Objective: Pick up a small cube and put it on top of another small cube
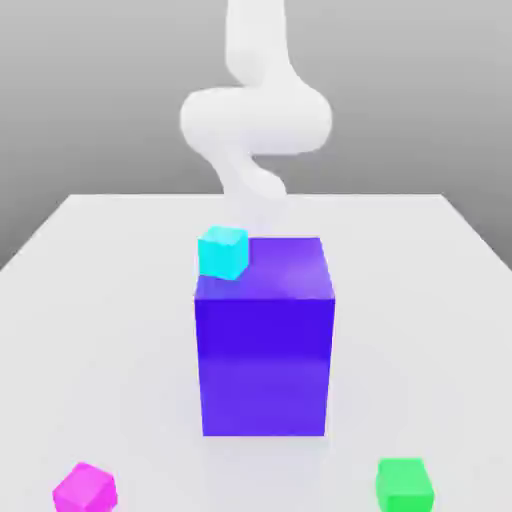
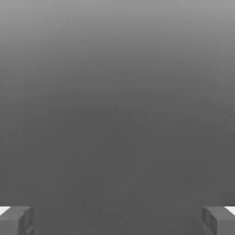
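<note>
Reading the exterior view as a clock face centred on the big blue box (image 1: 265, 360): find the light blue cube (image 1: 223, 253) at 11 o'clock, up on the flat top of that box and close to its edge. Find the pink cube (image 1: 85, 490) down at about 8 o'clock, on the white table (image 1: 430, 300), well apart from the box, turned at an angle and partly cut off by the picture's edge. Find the green cube (image 1: 404, 487) between 4 and 5 o'clock, also on the table, also partly cut off, and well apart from the pink cube.

Look to 12 o'clock for the white robot arm (image 1: 256, 120), reaching down in bends behind the box and the light blue cube, pale against the table. Cannot tell exactly how near to the box at its lower end.

In the hand view, see the gripper (image 2: 117, 220) with jaws spread wide apart, and only smooth grey between them. Count three small cubes altogether, all apart from one another: one up on the box, two down on the table, none stacked on another small cube
</note>
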Motion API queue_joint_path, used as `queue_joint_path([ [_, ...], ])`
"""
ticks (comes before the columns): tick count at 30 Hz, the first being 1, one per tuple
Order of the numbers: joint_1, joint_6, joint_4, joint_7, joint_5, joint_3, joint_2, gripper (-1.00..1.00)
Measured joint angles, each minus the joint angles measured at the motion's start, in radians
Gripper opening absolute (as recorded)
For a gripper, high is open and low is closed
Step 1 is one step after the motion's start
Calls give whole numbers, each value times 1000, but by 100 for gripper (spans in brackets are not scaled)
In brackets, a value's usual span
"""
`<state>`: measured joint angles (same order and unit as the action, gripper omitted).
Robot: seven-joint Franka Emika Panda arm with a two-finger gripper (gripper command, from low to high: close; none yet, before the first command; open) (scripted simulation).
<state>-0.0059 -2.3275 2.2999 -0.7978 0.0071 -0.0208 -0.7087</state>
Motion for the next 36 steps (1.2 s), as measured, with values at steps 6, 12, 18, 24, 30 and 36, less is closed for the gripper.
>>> queue_joint_path([
  [6, -14, -67, 0, 8, 21, -54, 223, 0],
  [12, -34, -133, -1, 24, 53, -103, 441, 0],
  [18, -67, -198, -1, 45, 92, -144, 659, 0],
  [24, -113, -263, -2, 63, 126, -163, 877, 0],
  [30, -158, -345, -10, 79, 157, -171, 1094, 0],
  [36, -191, -441, -37, 111, 200, -133, 1227, -100],
])
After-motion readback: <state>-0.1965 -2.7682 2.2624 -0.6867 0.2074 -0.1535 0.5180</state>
